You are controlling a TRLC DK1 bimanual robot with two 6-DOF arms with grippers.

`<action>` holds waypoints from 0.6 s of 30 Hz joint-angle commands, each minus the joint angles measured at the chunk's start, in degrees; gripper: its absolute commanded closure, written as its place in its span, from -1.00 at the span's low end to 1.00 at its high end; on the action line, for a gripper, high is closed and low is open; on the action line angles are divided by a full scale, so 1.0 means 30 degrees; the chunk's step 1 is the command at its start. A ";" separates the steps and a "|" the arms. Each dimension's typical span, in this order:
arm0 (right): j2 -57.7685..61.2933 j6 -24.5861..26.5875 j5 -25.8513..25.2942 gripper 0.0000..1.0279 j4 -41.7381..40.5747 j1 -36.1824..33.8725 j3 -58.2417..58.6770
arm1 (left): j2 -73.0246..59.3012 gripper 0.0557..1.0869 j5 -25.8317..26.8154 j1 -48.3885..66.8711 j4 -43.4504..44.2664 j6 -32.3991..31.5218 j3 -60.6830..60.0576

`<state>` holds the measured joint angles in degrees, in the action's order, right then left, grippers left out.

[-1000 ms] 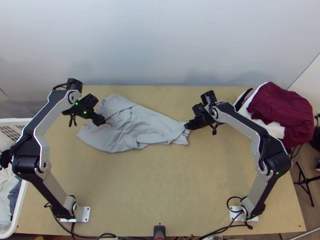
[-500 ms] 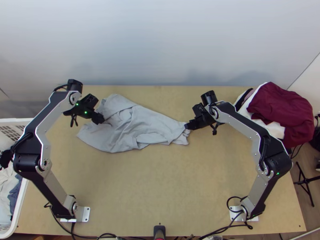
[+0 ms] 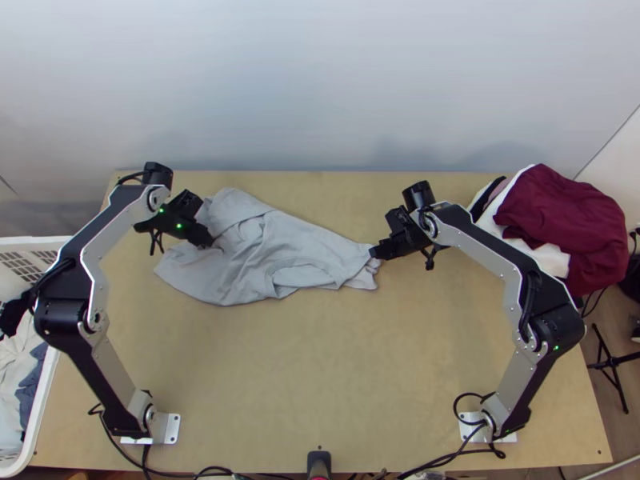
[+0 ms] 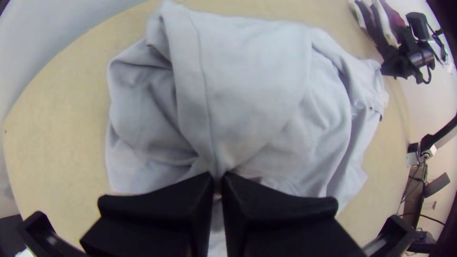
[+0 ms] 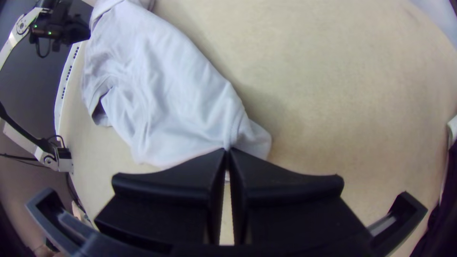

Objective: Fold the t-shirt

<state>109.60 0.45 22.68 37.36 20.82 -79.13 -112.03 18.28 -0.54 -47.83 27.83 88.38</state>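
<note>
At the far left, a white basket [image 3: 46, 400] of clothes [image 3: 16, 372] stands against the table [image 3: 320, 376]. Next comes the left arm [image 3: 104, 232]: from its base its lower link leans outward to a bent elbow beside the basket, then the forearm climbs back inward to a high wrist near the table's far edge. From there the left gripper [image 3: 210, 240] angles down, pointing inward and a little toward the near edge, at the shirt's wide end. In the left wrist view, the left gripper [image 4: 217, 180] has its fingers pressed nearly together on a pinch of shirt, with creases running into the tips.

The grey shirt [image 3: 256, 252] lies between the two grippers on the far half of the table, loosely bunched, wide at the left and narrowing to the right, with folds along its middle.

At the narrow end, the right gripper [image 3: 374, 252] points left and slightly nearward, low to the table. The right wrist view shows its fingers clamped on the shirt by a corner, a small flap spreading to one side of the tips. The right arm [image 3: 496, 250] mirrors the other: lower link leaning out, elbow bent outward, forearm slanting in to the wrist.

Behind that arm, a dark red cloth [image 3: 560, 220] lies heaped on a white one [image 3: 550, 260] at the table's far right corner.
</note>
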 commanded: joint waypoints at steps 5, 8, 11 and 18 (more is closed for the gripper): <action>-0.0762 0.0026 0.0000 0.94 -0.0004 -0.0055 -0.0165 | -0.0157 0.92 0.1435 -0.1140 -0.1282 -0.1866 0.2914; -0.1817 -0.0061 0.0000 0.94 0.0026 -0.0143 -0.0517 | -0.0011 0.92 0.2109 -0.1989 -0.2512 -0.2218 0.5082; -0.2960 -0.0061 0.0000 0.94 0.0699 -0.0172 -0.1308 | 0.0165 0.92 0.2255 -0.2810 -0.3831 -0.2218 0.7367; -0.5040 0.0026 0.0000 0.94 0.2926 -0.0699 -0.3652 | 0.1014 0.92 0.3720 -0.5183 -0.6731 -0.2188 1.1205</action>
<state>99.94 0.43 22.74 41.65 19.92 -84.77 -111.09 25.87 -10.09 -61.06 21.41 111.55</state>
